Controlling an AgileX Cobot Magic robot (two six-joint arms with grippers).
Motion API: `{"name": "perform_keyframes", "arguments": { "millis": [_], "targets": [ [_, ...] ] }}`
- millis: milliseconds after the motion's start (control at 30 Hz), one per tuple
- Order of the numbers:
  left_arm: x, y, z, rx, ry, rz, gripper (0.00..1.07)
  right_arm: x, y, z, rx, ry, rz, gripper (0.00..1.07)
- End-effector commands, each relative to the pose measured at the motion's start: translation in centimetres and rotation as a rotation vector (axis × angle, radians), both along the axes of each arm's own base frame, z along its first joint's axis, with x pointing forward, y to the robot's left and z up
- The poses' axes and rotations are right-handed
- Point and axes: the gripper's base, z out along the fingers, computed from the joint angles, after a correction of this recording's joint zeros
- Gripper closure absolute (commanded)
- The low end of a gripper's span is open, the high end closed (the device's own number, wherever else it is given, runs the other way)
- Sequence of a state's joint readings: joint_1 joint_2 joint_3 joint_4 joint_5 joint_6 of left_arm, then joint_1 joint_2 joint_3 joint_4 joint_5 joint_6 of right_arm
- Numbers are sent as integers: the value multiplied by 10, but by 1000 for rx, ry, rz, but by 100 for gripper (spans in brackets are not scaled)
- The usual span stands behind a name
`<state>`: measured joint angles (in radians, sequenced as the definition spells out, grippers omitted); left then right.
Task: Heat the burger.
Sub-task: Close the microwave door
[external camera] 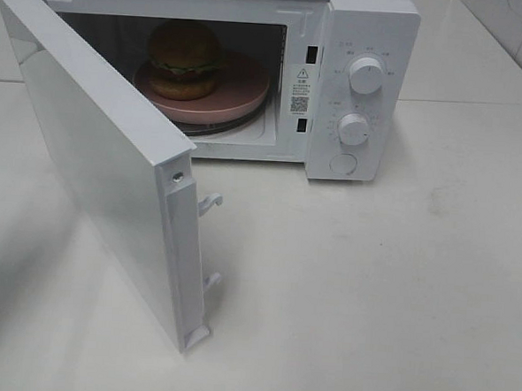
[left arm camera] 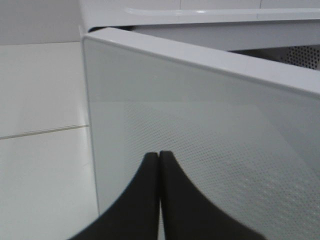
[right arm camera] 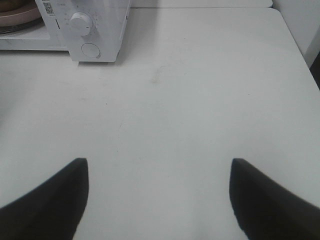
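1. Exterior high, count: one white box-shaped microwave (external camera: 377, 34) on the white bench (external camera: 397, 292). Its one white door (external camera: 95, 159) is swung wide open to the left. Two round white knobs (external camera: 366, 75) (external camera: 354, 128), one round white button (external camera: 343, 163) under them, and two white latch hooks (external camera: 210, 201) (external camera: 212, 281) on the door edge.
2. Same view: one round burger (external camera: 184, 60), with glossy golden-brown bun halves, a green lettuce frill and a dark patty between. It sits upright on the one round pink plate (external camera: 236, 101) inside the microwave cavity, towards the plate's left side.
3. Left wrist: two dark left fingers (left arm camera: 142, 200) are clenched tip to tip with nothing between them. They sit right in front of the door's dotted outer panel (left arm camera: 225, 150); can't tell whether they touch it. The burger is not in this view.
4. Right wrist: two dark right fingers (right arm camera: 50, 200) are spread wide and released. They hold nothing, above bare bench (right arm camera: 200, 100) and well apart from the microwave (right arm camera: 107, 30). One knob (right arm camera: 80, 22), the button (right arm camera: 90, 50) and a sliver of the pink plate (right arm camera: 20, 14) show.
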<state>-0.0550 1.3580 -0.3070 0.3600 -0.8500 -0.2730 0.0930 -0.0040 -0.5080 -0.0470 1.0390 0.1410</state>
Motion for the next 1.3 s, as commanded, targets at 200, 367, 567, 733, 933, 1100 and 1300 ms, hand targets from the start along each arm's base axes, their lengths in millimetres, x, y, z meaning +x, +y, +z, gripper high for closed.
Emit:
{"name": "perform_keyframes", "arguments": {
  "millis": [200, 367, 567, 733, 933, 1100, 1300],
  "targets": [
    [4, -20, -6, -16, 2, 20, 107, -4, 0, -1, -1, -25, -2, 32],
    [12, -33, -8, -35, 15, -2, 107, -4, 0, -1, -1, -25, -2, 32],
    [21, -52, -10, -56, 27, -35, 107, -4, 0, -1, -1, -25, -2, 32],
    [27, -65, -11, -71, 36, -29, 107, -4, 0, -1, 0, -25, -3, 32],
    [37, -92, -9, -46, 24, -27, 107, -4, 0, -1, 0, -25, -3, 32],
    [42, -107, -10, -66, 34, -18, 107, -4, 0, -1, 0, -25, -3, 32],
    [53, -134, -13, -59, 29, -31, 107, -4, 0, -1, 0, -25, -3, 32]
  ]
}}
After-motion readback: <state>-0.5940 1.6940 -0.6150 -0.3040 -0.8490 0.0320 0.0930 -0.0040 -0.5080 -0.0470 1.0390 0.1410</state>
